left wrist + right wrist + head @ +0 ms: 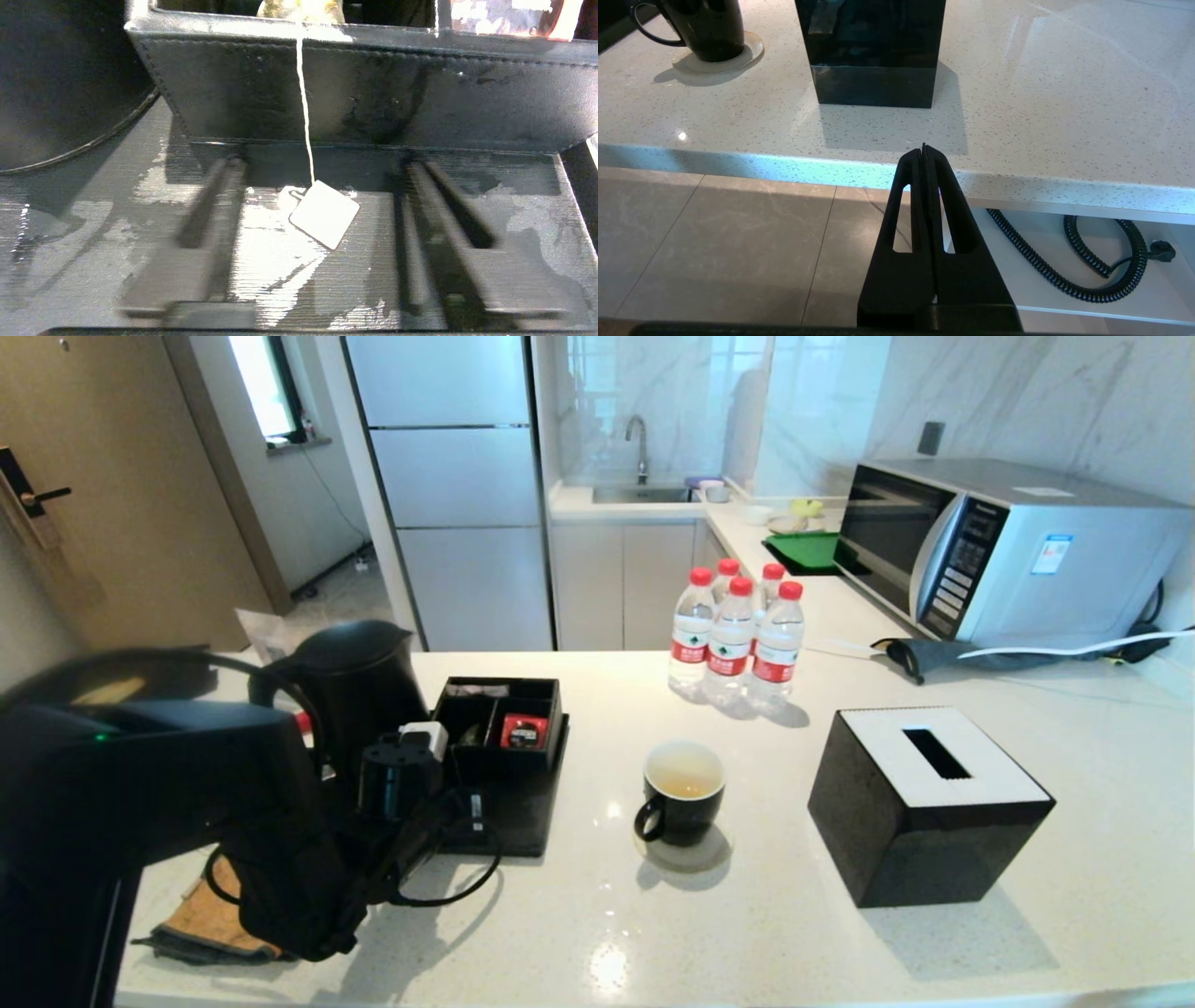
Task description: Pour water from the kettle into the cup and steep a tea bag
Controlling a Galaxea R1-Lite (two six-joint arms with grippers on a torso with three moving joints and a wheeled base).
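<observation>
Your left gripper (pixel 322 242) is spread wide over the tea bag (pixel 301 9) tag; its string runs lengthwise up over the black tray (pixel 420 93) wall. Your right gripper (pixel 923 151), pinched closed, hangs in front of the desk (pixel 1017 116) edge, above its top.

The robot's left arm (pixel 187 793) reaches forward low over the counter's near-left corner, its left gripper (pixel 303 233) spread wide with both fingers (pixel 205 219) lying flat. The right gripper (pixel 923 154) hangs parked in front of the counter's edge, above its top, its fingers pressed together.
</observation>
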